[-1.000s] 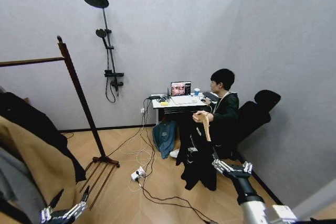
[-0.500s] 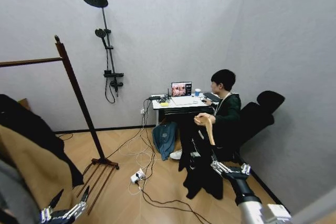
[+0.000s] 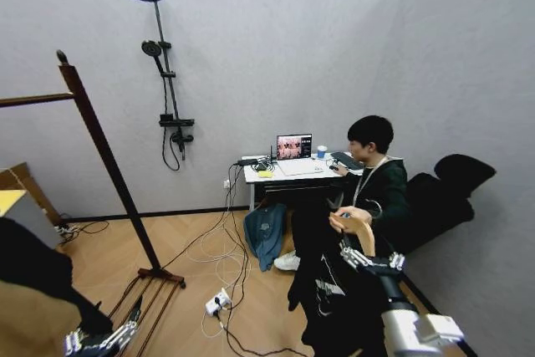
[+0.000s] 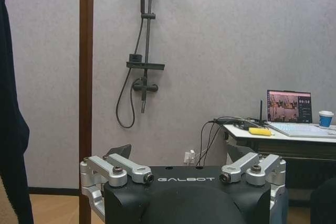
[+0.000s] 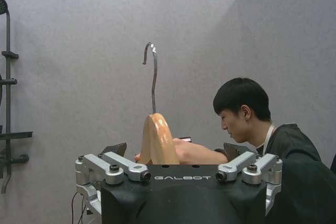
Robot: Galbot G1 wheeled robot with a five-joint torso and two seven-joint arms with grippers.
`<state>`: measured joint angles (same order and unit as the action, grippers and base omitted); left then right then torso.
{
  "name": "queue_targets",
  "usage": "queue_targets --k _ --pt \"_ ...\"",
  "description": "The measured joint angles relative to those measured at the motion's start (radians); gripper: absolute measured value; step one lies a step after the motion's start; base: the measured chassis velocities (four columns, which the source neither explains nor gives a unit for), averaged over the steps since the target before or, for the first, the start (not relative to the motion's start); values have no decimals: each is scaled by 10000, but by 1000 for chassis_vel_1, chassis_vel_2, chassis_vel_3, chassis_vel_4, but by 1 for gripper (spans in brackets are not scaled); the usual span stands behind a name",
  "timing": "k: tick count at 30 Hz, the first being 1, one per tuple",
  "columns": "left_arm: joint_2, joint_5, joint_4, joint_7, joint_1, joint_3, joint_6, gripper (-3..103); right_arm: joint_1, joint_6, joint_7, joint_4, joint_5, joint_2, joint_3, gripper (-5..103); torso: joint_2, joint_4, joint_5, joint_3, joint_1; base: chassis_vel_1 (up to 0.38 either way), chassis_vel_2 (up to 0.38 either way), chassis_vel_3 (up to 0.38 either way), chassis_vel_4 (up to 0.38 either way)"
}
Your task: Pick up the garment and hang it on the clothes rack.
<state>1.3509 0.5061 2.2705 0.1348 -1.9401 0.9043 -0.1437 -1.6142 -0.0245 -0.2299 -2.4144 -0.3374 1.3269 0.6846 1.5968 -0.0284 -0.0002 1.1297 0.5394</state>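
Logging the scene from my remote seat, item by item.

Garment: black, soft, hanging limp from a pale wooden hanger held out by a seated person's hand, low on my right side. I judge it light and floppy; the stiff hanger is the place to grip, near its neck below the metal hook, not the cloth.

Right tool: raised just beneath the hanger. In the right wrist view the hanger stands between the spread fingers, which have not closed on it; holding nothing.

Left tool: parked low at my left, fingers apart, nothing held.

Clothes rack: dark post with ball finial and bar, well apart to my left, dark and tan clothing near it.

Obstructions: cables and a power strip on the floor between me and the rack; worktop with laptop behind; shower fitting on the wall.
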Motion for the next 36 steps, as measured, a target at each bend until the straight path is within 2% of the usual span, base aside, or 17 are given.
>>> queue_targets --k 3,4,6,8,9,10,11,12,15,17,18,20,21,23,26,36 --pt "0 0 0 0 0 0 0 100 24 355 178 113 -27 26 -63 90 10 -1 2 -6 -17 44 -34 -16 36" --pt "0 0 0 0 0 0 0 100 24 355 178 113 -27 26 -63 90 10 -1 2 -6 -17 57 -73 -23 54" --pt "0 0 0 0 0 0 0 100 -44 598 274 161 193 77 -111 80 10 -2 4 -6 -17 17 -23 -36 37" --pt "0 0 0 0 -1 0 0 100 -48 683 287 187 297 87 -115 80 10 -1 1 -6 -17 0 0 0 0" --pt "0 0 0 0 -1 0 0 100 -48 781 308 209 435 98 -116 69 9 -1 1 -4 -13 0 0 0 0" --pt "0 0 0 0 -1 0 0 100 -48 781 308 209 435 98 -116 69 9 -1 1 -4 -13 0 0 0 0" --pt "0 0 0 0 0 0 0 100 -48 842 314 214 508 101 -116 63 7 1 3 -3 -9 0 0 0 0" --pt "0 0 0 0 0 0 0 100 -60 939 312 214 627 113 -116 52 5 0 2 -2 -5 0 0 0 0" --pt "0 0 0 0 0 0 0 100 -120 1123 312 214 909 143 -115 47 4 0 2 -2 -3 0 0 0 0" --pt "0 0 0 0 0 0 0 100 -185 1364 307 215 1244 205 -114 37 4 -1 2 -2 -4 0 0 0 0" --pt "0 0 0 0 0 0 0 100 -185 1364 307 215 1244 205 -114 37 4 -1 2 -2 -4 0 0 0 0" --pt "1 0 0 0 0 0 0 100 -237 1628 300 238 1555 267 -115 25 5 0 2 -3 -6 0 0 0 0" --pt "1 0 0 0 0 0 0 100 -237 1628 300 238 1555 267 -115 25 5 0 2 -3 -6 0 0 0 0" --pt "0 0 0 0 0 0 0 100 -268 1787 307 260 1605 293 -150 15 5 1 2 -3 -6 0 0 0 0" --pt "0 0 0 0 -1 0 0 100 -289 1871 298 302 1651 308 -138 9 4 -2 3 -3 -5 0 0 0 0" --pt "0 0 0 0 0 0 0 100 182 2018 578 494 1797 111 -7 9 5 -2 2 -2 -5 0 0 0 0"
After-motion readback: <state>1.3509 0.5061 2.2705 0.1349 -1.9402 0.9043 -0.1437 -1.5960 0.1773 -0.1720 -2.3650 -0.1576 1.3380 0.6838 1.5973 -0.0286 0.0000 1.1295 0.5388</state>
